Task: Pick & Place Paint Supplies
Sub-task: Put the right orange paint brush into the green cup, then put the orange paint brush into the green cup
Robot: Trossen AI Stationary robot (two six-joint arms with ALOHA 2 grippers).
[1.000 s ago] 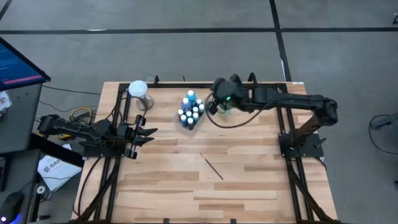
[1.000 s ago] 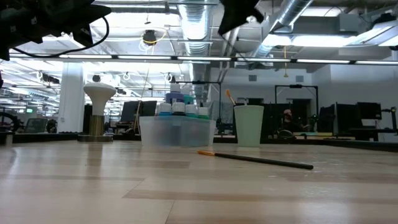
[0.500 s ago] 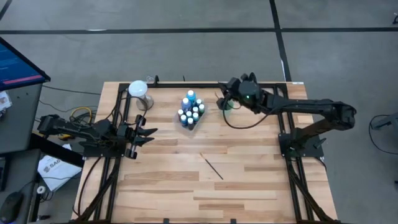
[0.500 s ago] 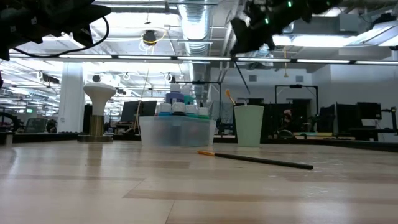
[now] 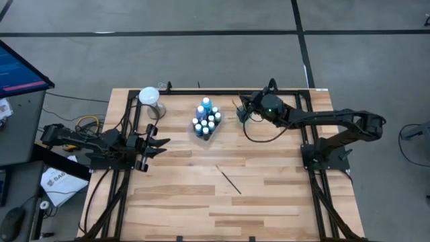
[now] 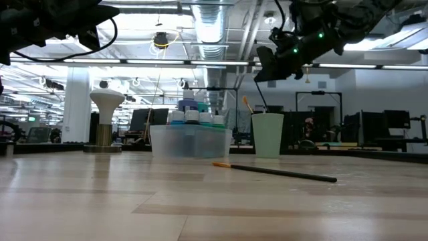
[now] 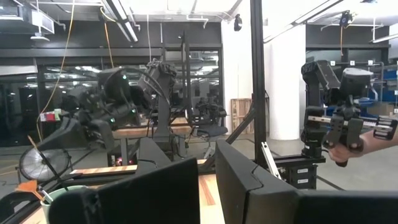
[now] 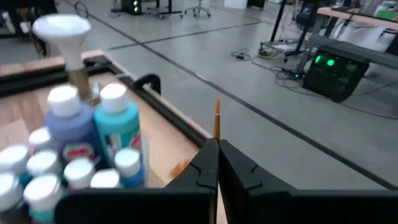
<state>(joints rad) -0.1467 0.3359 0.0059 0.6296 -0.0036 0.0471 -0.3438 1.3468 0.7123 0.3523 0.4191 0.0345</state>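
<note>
Right claw point(image 6: 267, 71) is pinched on a thin brush point(image 6: 259, 94) hanging upright just above the green cup point(image 6: 267, 134), while another brush point(image 5: 229, 180) lies flat mid-desk, well short of that cup.

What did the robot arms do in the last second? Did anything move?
The right gripper slid sideways toward its own base and dropped lower over the green cup, shut on a thin brush that points down into the cup. The left gripper, the tray of bottles and the brush on the table stayed put.
</note>
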